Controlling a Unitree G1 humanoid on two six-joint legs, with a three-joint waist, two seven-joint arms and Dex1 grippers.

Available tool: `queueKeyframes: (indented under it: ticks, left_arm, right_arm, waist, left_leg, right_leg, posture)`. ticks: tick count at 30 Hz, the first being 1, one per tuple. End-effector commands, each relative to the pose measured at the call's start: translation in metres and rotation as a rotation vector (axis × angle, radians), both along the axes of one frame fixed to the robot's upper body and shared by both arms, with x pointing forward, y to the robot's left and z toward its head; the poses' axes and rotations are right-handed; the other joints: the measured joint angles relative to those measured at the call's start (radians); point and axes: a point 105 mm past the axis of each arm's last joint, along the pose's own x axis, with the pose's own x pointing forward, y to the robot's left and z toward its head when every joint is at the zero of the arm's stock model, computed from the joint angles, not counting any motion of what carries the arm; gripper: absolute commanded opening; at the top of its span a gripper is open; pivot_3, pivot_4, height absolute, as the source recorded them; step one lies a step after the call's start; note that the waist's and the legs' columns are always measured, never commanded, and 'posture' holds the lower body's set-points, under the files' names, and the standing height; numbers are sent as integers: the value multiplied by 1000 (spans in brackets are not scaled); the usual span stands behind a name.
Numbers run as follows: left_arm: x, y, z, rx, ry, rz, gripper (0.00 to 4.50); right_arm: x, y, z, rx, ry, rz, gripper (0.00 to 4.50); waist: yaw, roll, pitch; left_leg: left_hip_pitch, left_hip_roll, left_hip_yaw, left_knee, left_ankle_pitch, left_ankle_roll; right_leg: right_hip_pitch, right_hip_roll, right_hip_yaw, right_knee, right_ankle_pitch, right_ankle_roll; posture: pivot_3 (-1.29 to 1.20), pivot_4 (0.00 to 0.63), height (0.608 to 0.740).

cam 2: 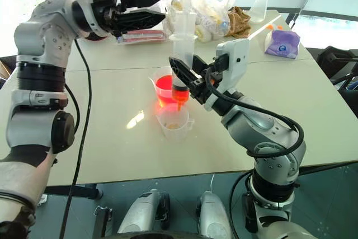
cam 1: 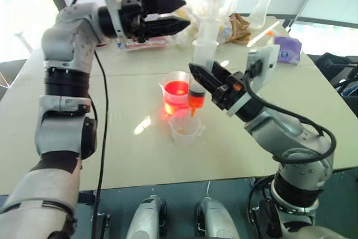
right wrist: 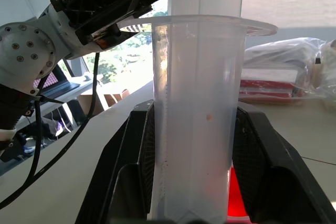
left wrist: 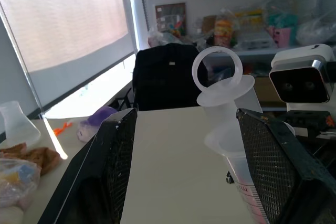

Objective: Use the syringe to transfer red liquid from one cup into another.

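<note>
The syringe [right wrist: 197, 124] is held upright in the clamped right gripper [cam 1: 215, 85], its orange tip poised over the short cup [cam 1: 185, 129], beside the tall cup [cam 1: 177, 91] of red liquid [cam 1: 175, 89]. The plunger [left wrist: 218, 80] rises just beyond the parted left gripper [cam 1: 179, 16], which is nearer it.

Strong daylight pours in from the windows behind the table [cam 1: 140, 155], and I see them blown out to white. A glare patch sits on the tabletop, and the red liquid [cam 1: 177, 89] glows where the sun hits it. In my left wrist view the near fingers [left wrist: 105, 177] look dark but sharp, in focus.
</note>
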Motion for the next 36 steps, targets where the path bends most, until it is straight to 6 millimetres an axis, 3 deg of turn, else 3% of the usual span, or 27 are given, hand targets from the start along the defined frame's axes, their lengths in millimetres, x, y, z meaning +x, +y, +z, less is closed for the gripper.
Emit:
queueKeyframes:
  ticks: [1, 8, 19, 24, 36]
  left_arm:
    - [-4, -5, 19, -19, -77, -18, 3178]
    - [-3, -4, 30, -30, -105, -19, 3178]
    - [1, 25, 36, -3, -119, 61, 3178]
    - [-6, 15, 39, -17, -123, 12, 3178]
    - [-10, -7, 19, 24, -107, -62, 3178]
  right_arm:
    - [-10, 5, 10, 12, -66, 22, 1526]
    - [-12, 13, 7, 10, -66, 41, 1526]
    - [-12, 13, 11, 3, -74, 40, 1526]
    - [-10, 13, 9, -7, -65, 49, 1526]
    - [-10, 13, -2, -37, -54, 54, 1526]
  waist:
    - [1, 0, 0]
    - [2, 0, 0]
    - [4, -1, 0]
    - [5, -1, 0]
    - [1, -1, 0]
  left_leg:
    - [0, 0, 0, 0, 0, 0]
    - [0, 0, 0, 0, -1, 2]
    - [0, 0, 0, 0, -1, 2]
    - [0, 0, 0, 1, -3, 5]
    - [0, 0, 1, 1, -3, 5]
  right_leg:
    - [0, 0, 0, 0, 0, 0]
    - [0, 0, 0, 0, 0, 0]
    - [0, 0, 0, 0, 0, 0]
    - [0, -1, 0, -1, 0, 0]
    - [0, 0, 1, -1, 0, 0]
  posture:
    - [0, 150, 740]
    - [0, 150, 740]
    - [0, 150, 740]
    - [0, 150, 740]
    - [0, 150, 740]
